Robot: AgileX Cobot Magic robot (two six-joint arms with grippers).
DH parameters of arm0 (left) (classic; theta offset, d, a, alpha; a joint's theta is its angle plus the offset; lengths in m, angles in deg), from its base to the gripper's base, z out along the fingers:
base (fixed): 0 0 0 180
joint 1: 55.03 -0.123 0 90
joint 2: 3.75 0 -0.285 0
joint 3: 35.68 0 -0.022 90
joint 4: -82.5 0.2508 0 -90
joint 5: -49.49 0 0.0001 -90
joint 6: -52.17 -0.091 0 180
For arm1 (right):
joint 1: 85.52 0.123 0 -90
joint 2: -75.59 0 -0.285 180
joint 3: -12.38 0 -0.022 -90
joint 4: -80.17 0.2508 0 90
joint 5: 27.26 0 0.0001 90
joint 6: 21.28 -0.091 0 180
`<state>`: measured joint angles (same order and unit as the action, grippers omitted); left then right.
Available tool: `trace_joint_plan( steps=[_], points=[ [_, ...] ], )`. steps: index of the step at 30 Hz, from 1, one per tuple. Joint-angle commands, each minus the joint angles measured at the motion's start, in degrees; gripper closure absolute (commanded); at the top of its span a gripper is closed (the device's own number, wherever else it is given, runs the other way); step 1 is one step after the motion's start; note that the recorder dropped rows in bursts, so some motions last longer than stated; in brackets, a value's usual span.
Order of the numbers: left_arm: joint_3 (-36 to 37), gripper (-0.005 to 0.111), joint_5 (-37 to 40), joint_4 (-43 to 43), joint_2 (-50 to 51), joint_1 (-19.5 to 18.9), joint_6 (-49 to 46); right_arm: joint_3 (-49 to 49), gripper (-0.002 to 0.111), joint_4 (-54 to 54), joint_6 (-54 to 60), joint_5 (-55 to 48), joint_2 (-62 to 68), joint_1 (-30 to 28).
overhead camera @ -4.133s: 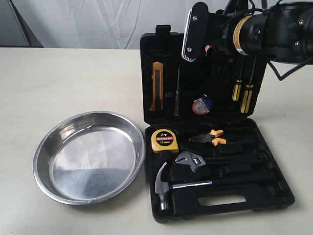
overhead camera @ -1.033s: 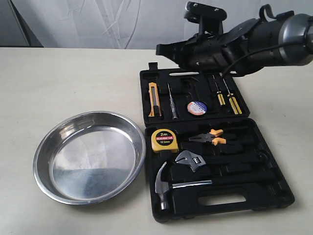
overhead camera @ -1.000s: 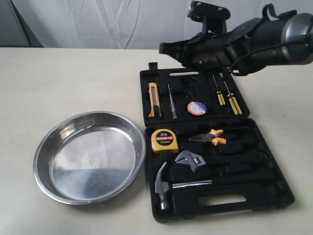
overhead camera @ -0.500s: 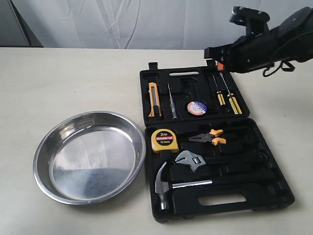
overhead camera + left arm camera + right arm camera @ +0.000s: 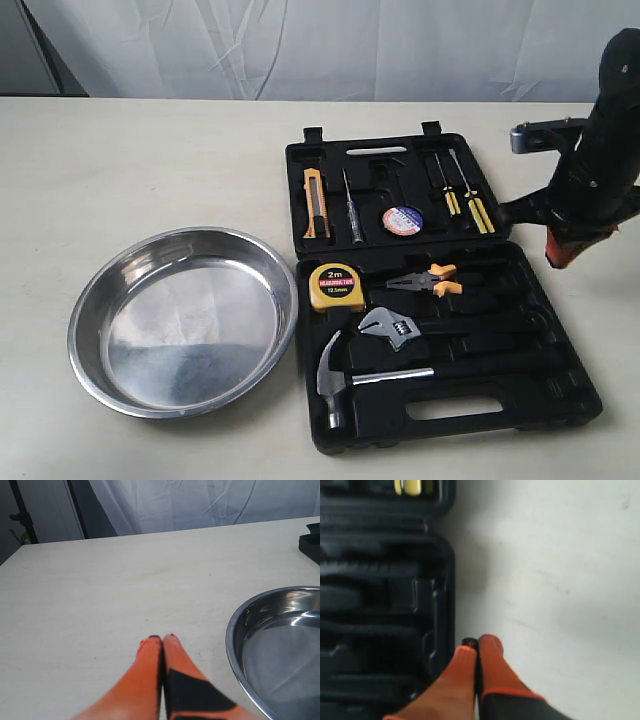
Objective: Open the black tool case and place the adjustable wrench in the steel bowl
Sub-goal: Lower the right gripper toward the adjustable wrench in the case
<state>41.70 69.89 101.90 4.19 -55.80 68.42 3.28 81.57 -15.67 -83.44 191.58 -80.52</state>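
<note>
The moulded black case [image 5: 560,375] lies open, the silver-headed wrench [image 5: 395,328] nested inside, beside the round glossy bowl [image 5: 85,300]; the orange-tipped left gripper [image 5: 161,641] and right gripper [image 5: 476,647] are both pressed closed.

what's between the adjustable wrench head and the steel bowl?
Exterior view: only the moulding and side wall of the black tool case separate the adjustable wrench from the steel bowl. The tape measure and hammer head flank that stretch.

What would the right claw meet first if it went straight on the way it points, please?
The right claw would probably meet the pale tabletop just beside the black plastic tool case; depth is unclear.
</note>
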Motion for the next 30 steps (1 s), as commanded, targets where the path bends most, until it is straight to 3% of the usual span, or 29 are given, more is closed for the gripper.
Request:
trace_joint_plan(
  steps=[1, 10, 15, 27, 30],
  points=[
    [-0.2, 0.107, -0.7, 0.2, -0.1, -0.2, 0.1, 0.2, 0.109, 0.4, 2.4, -9.2, -0.6, 2.0],
    [-0.2, 0.107, -0.7, 0.2, -0.1, -0.2, 0.1, 0.2, 0.109, 17.2, 19.3, -13.8, -0.5, 17.0],
    [-0.2, 0.107, -0.7, 0.2, -0.1, -0.2, 0.1, 0.2, 0.109, 32.9, 32.2, -13.3, 0.3, 20.2],
    [-0.2, 0.107, -0.7, 0.2, -0.1, -0.2, 0.1, 0.2, 0.109, 45.6, 31.6, 27.5, 0.2, 20.2],
    [-0.2, 0.107, -0.7, 0.2, -0.1, -0.2, 0.1, 0.2, 0.109, 45.9, 26.7, 37.6, -0.3, 20.2]
  ],
)
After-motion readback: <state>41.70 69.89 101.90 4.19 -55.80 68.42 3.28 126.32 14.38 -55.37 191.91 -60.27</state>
